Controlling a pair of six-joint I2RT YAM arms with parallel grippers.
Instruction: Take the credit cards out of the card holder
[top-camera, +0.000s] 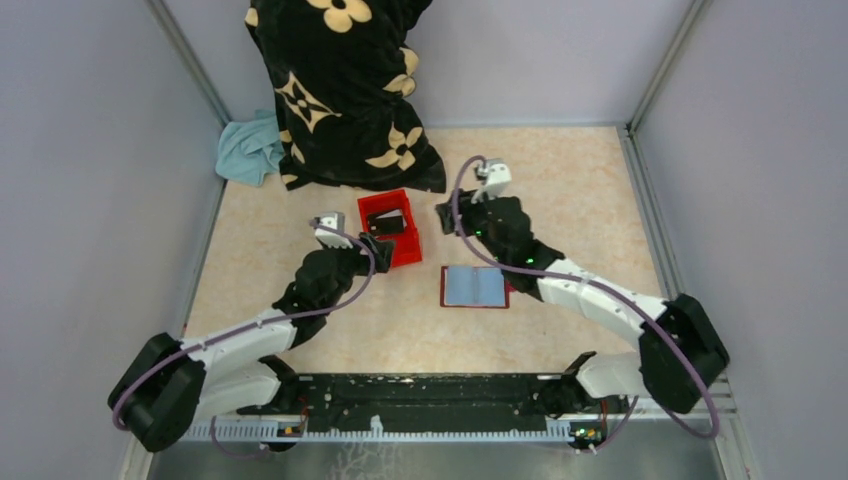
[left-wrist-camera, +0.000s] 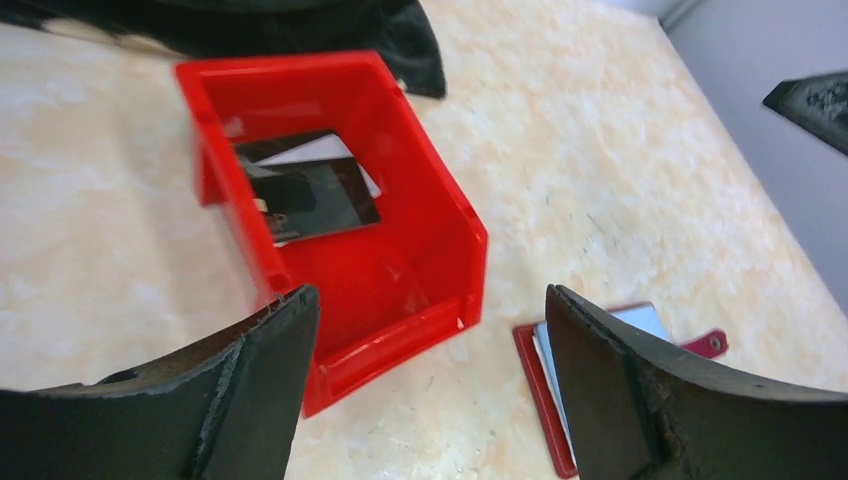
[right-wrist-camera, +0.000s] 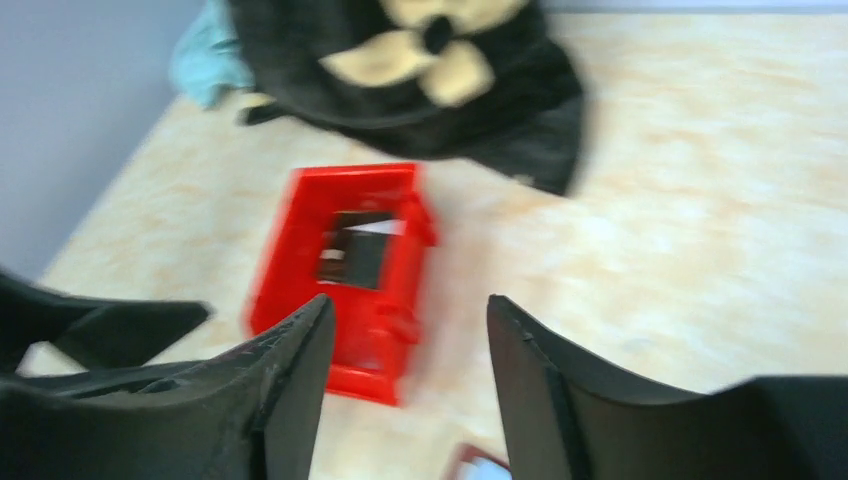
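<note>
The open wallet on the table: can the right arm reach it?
Probably yes. The card holder lies open with nothing on top of it, and the right gripper hangs open and empty just past it, near the red box. Nothing seems to block the way.

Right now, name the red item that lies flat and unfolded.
The dark red card holder, spread flat showing pale cards; the bright red box has upright walls.

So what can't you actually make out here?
Cards in the red box: overlapping in the left wrist view, tiny from above; count unclear.
Card holder: left wrist view, mostly behind the left hand's finger; right wrist view, cut off at the bottom.
Right wrist view: motion-blurred throughout.
</note>
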